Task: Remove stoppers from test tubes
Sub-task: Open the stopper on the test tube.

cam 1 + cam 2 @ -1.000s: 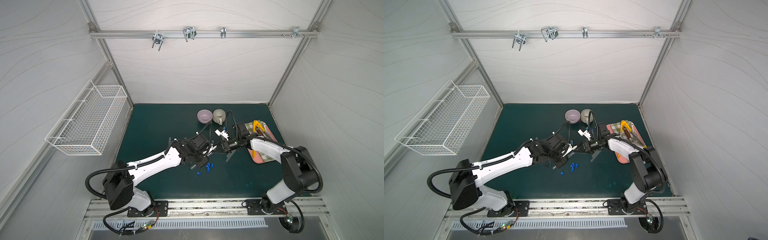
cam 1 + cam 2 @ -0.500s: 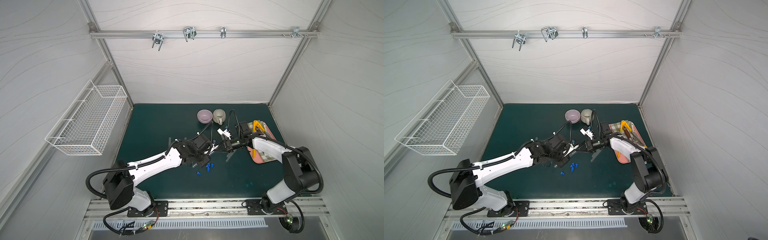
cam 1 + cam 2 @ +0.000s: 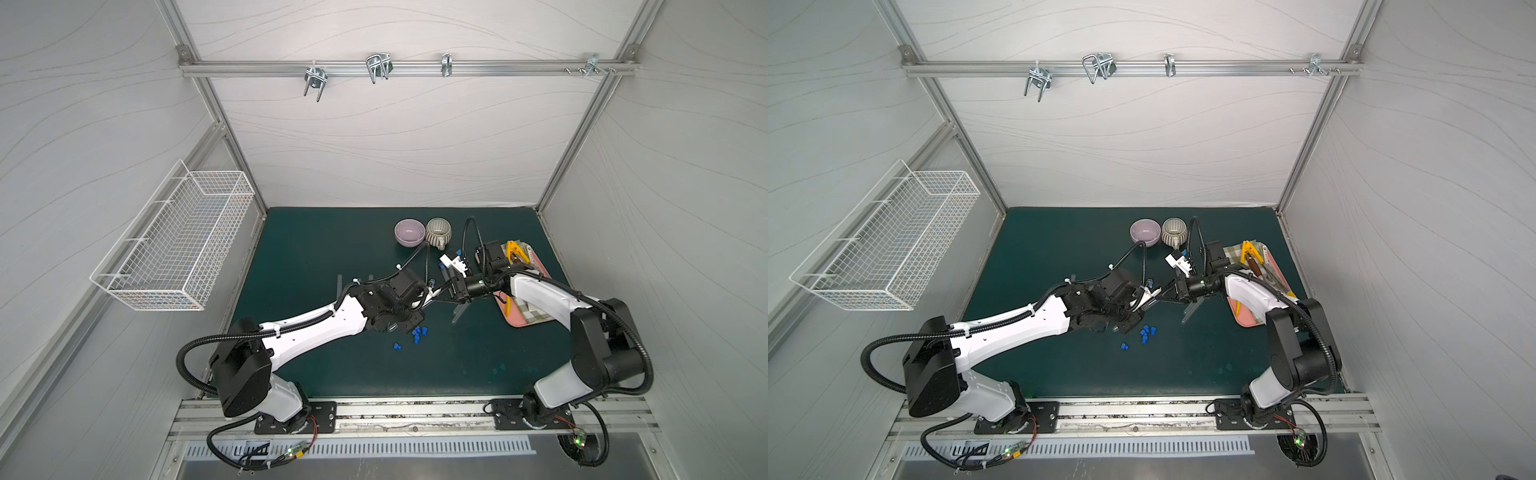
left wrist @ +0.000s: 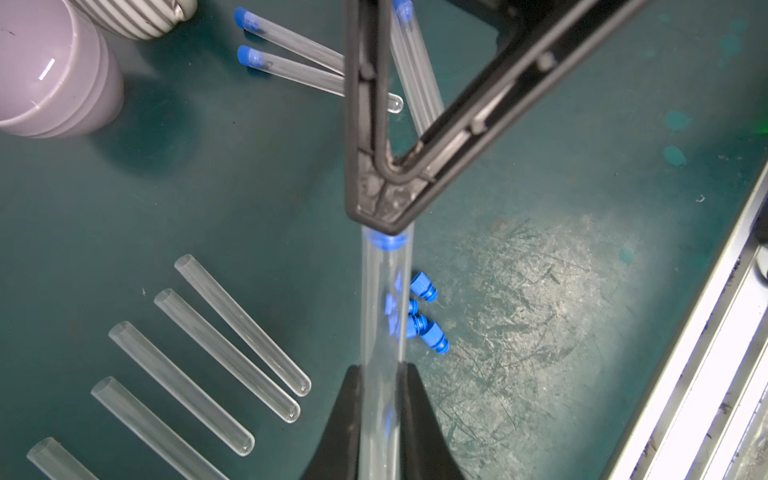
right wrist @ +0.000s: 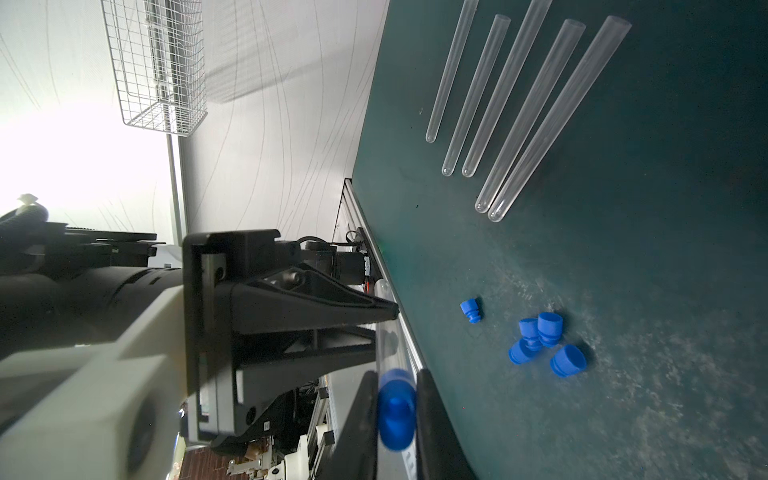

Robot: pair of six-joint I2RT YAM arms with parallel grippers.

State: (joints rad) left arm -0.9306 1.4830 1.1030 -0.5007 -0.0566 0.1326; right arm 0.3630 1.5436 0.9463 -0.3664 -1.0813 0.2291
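In both top views the two white-and-black arms meet nose to nose over the middle of the dark green table mat (image 3: 316, 249). The left gripper (image 3: 432, 293) and the right gripper (image 3: 1167, 293) are almost touching. They are too small here for me to read their jaws. On the mat just beside the left gripper lies a little heap of loose bright blue plastic stoppers (image 3: 417, 332). At the back, a lavender ceramic bowl (image 3: 409, 232) sits beside a ribbed beige cup (image 3: 438, 230). A pink tray (image 3: 505, 309) lies under the right arm, and a white wire basket (image 3: 174, 241) hangs on the left wall.

Over to the left wrist view. The left gripper (image 4: 381, 368) is clamped on a long clear test tube (image 4: 380, 282), fingers tight against both its sides. At the tube's mouth the right gripper (image 4: 380, 224) is pinched down on a blue stopper (image 4: 384, 242), and the blue shows inside the clear rim. Five open clear tubes (image 4: 226, 355) lie side by side on the mat. They are well apart from at least three stoppered tubes (image 4: 291, 70) near the bowl.

And the right wrist view. The right gripper's fingers (image 5: 357, 428) squeeze the blue stopper (image 5: 397, 409) between them, all but closed. The test tube (image 5: 388, 332) runs off to the left gripper (image 5: 384, 328), held above the mat. Five loose stoppers (image 5: 540, 336) lie close by, with the open tubes (image 5: 519, 104) beyond.
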